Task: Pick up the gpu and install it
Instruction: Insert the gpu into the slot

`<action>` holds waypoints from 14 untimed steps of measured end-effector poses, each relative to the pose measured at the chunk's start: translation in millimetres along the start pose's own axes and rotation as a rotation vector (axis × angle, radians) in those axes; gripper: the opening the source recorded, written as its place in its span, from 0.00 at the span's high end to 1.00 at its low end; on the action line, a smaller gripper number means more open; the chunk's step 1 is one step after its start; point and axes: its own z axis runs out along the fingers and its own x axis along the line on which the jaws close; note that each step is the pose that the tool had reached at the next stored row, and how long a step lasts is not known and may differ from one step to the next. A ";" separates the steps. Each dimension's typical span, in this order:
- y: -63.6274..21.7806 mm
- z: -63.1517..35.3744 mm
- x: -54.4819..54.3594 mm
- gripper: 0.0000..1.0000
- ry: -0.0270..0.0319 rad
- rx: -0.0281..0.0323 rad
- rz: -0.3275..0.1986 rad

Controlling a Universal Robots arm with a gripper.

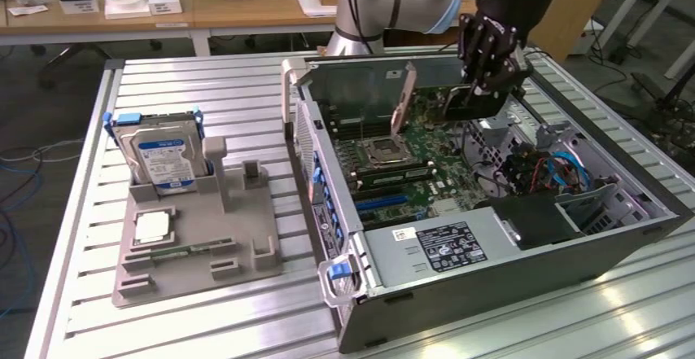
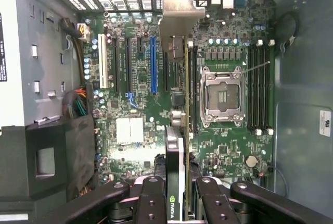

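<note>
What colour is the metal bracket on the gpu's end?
Silver; the bracket of the gpu shows best in the wrist view.

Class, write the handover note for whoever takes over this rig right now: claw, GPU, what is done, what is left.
Claw: shut on the gpu.
Gpu: held on edge above the motherboard, inside the open computer case.
Done: gpu picked up and positioned over the board.
Left: it appears not yet seated in a slot.
</note>
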 end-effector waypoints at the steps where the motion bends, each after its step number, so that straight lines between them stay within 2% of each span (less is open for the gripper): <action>1: 1.2 0.9 0.7 0.73 -0.0014 0.0005 -0.001; 14: 12.5 13.1 14.8 0.73 -0.0148 0.0123 -0.013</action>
